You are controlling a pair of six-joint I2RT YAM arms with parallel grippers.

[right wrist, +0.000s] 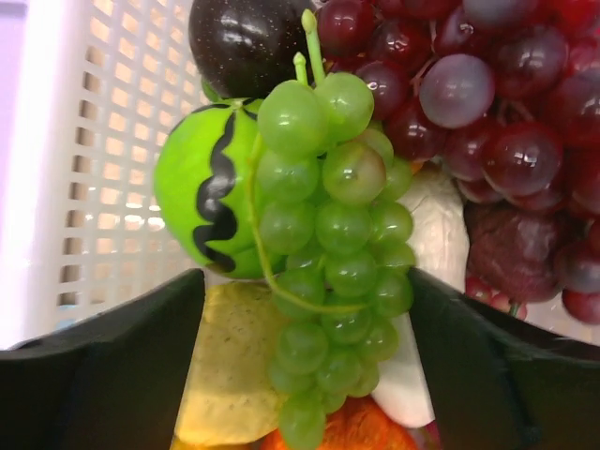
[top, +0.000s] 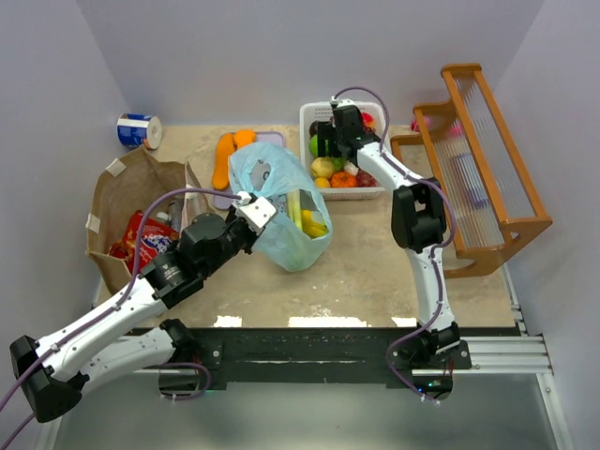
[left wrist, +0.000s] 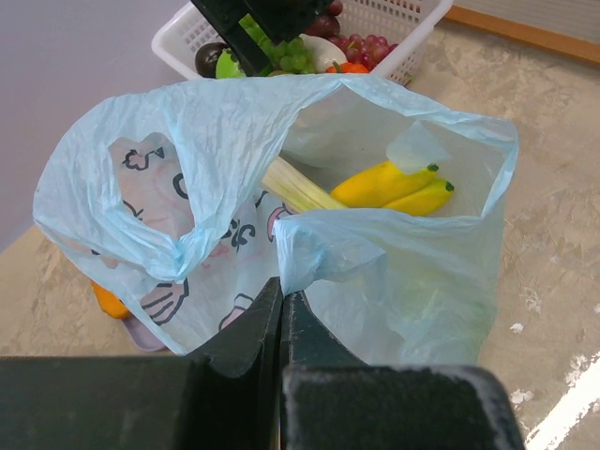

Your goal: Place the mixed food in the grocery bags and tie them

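Right gripper (right wrist: 305,281) spread astride green grapes (right wrist: 323,187): light, knobbly, probably best pinched mid-bunch; left gripper (left wrist: 281,298) pinches blue bag (left wrist: 187,150) rim.

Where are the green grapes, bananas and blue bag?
green grapes (right wrist: 328,253), right wrist view, middle of the bunch.
bananas (left wrist: 384,183), left wrist view, upper banana's body.
blue bag (left wrist: 422,281), left wrist view, its near wall.

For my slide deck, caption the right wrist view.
Open right gripper straddles a green grape bunch inside the white basket.
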